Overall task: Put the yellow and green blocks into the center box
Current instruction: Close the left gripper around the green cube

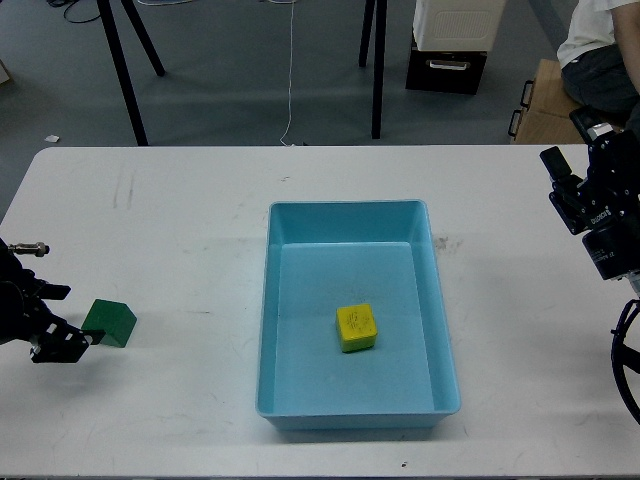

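- One cube, the yellow block (356, 328), already lies in the box (345, 215), near the centre; the green block (110, 323) sits on the desk (200, 220) far left, well apart from the box.
- Left pincer (62, 345) is just beside green, seemingly spread; contact is unclear. A skewed closing could nudge it toward the near-left desk edge.
- Carried low, green could clip the box's left rim.
- Right pincer (560, 185) hangs far right; its state I cannot tell.
- Open desk lies between green and box.

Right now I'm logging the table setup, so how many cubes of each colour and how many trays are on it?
Yellow cube: 1, inside the tray
Green cube: 1, on the table by the left tool
Light blue tray: 1
Total: 3
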You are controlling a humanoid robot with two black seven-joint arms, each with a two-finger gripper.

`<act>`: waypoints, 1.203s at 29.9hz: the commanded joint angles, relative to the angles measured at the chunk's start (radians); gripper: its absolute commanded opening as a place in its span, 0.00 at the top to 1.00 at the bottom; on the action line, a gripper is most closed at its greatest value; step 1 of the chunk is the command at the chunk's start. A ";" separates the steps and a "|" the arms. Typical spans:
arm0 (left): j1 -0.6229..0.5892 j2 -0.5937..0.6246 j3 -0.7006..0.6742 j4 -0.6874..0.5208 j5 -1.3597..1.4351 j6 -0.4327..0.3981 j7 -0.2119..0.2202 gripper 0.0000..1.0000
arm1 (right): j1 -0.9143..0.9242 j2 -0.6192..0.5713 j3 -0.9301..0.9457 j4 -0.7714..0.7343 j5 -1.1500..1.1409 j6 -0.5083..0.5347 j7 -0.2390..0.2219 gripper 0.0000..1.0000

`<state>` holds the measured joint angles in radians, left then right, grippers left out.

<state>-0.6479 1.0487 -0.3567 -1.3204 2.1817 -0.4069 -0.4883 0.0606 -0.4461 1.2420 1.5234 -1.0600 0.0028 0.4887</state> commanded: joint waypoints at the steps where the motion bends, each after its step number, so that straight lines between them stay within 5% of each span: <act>1: -0.001 -0.004 0.027 0.027 0.000 -0.004 0.000 0.00 | -0.005 0.004 0.001 0.000 0.000 0.000 0.000 0.02; 8: -0.018 -0.038 0.027 0.030 0.000 -0.082 0.000 0.00 | -0.008 0.010 -0.001 0.000 -0.001 -0.001 0.000 0.02; 36: -0.082 -0.168 0.033 0.118 0.000 -0.082 0.000 0.00 | -0.027 0.012 0.019 -0.002 -0.001 -0.001 0.000 0.02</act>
<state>-0.7334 0.8794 -0.3239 -1.2140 2.1817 -0.4888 -0.4887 0.0340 -0.4356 1.2611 1.5217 -1.0615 0.0015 0.4887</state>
